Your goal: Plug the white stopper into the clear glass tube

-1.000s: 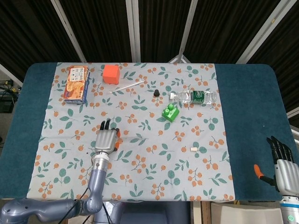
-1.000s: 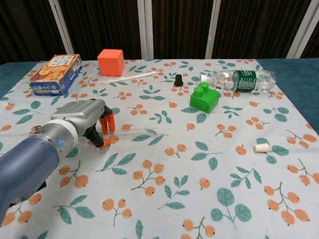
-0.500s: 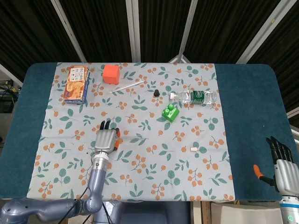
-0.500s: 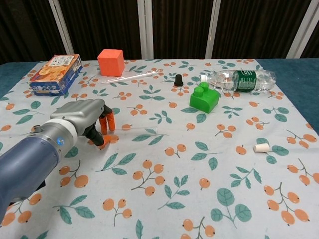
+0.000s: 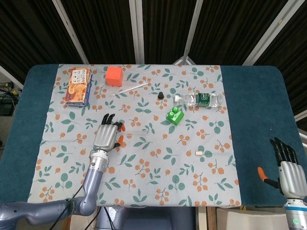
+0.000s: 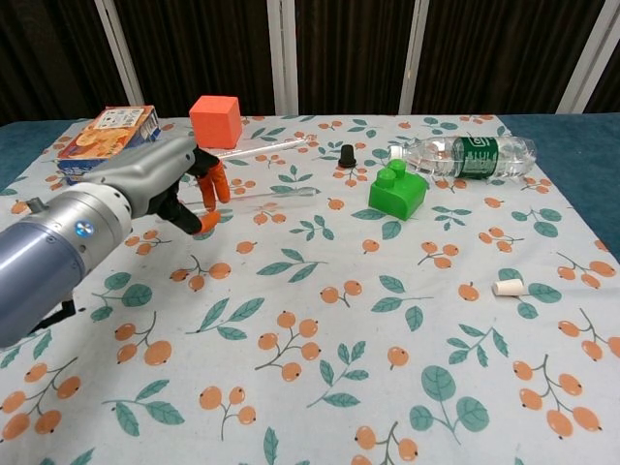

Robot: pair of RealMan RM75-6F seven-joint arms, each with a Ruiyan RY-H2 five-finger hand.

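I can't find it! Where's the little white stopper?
The white stopper lies alone on the flowery cloth, on the robot's right side, nearer the front edge than the green block and the bottle.

Bright, even overhead light, soft faint shadows, sharp focus, dark backdrop behind

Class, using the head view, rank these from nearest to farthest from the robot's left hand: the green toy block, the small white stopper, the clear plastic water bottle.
From the left hand:
1. Green toy block, to its right, slightly farther back.
2. Small white stopper, right, towards the front edge.
3. Clear plastic water bottle, far right, behind the block.
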